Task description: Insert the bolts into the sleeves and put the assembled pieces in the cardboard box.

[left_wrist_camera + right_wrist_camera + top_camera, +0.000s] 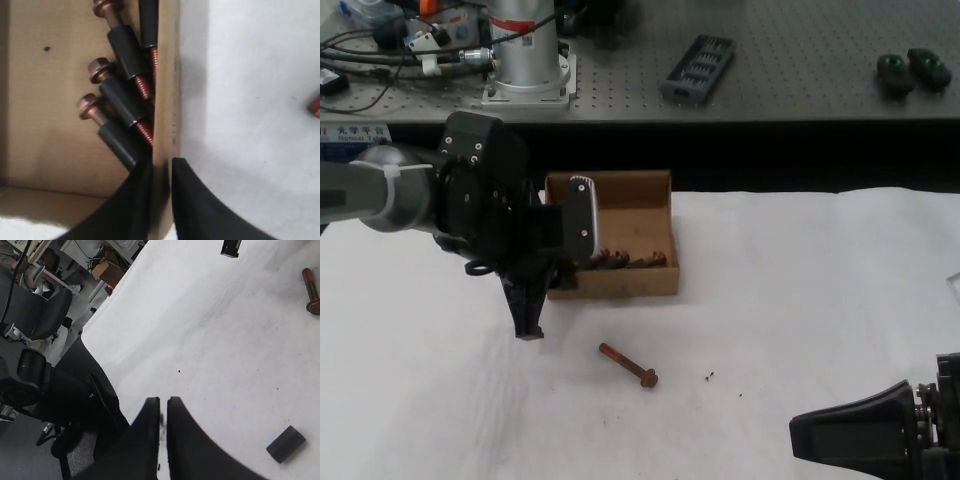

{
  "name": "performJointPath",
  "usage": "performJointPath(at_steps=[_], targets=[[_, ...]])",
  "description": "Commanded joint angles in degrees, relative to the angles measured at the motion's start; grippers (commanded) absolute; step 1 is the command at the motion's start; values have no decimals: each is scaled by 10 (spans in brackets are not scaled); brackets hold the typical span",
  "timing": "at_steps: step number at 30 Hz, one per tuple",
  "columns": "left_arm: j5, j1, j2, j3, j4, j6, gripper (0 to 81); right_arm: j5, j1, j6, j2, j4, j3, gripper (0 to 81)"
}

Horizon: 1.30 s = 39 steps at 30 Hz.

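The loose bolt [628,364] lies flat on the white cloth [800,300], well ahead of the right gripper [163,399] and well apart from the left gripper [162,160]. It is judged stiff, small and light, and apt to roll on its shank. A hold across the shank near the flanged head is advised.

The black sleeve [285,443] lies near the right jaws, off to one side; these jaws are closed and empty. The left jaws are held narrow, with nothing gripped, above a wall of the cardboard box [167,75]. The assembled pieces [120,107] are stacked against that wall, just to one side.
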<state>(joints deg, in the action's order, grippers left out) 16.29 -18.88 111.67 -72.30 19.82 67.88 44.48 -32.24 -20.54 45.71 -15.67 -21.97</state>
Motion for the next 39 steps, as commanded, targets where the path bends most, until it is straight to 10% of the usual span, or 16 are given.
performJointPath(at_steps=[1,22,28,39], targets=[[-11,4,0,-3,-16,-19,296,7,1,-1,-4,6,-1,52],[60,-5,-105,-3,75,-164,328,-3,1,37,-4,6,-1,52],[73,-48,-111,-3,222,-75,186,-3,1,39,-4,6,-1,52],[36,-130,-107,-3,234,42,338,-2,1,39,-4,6,-1,52]])
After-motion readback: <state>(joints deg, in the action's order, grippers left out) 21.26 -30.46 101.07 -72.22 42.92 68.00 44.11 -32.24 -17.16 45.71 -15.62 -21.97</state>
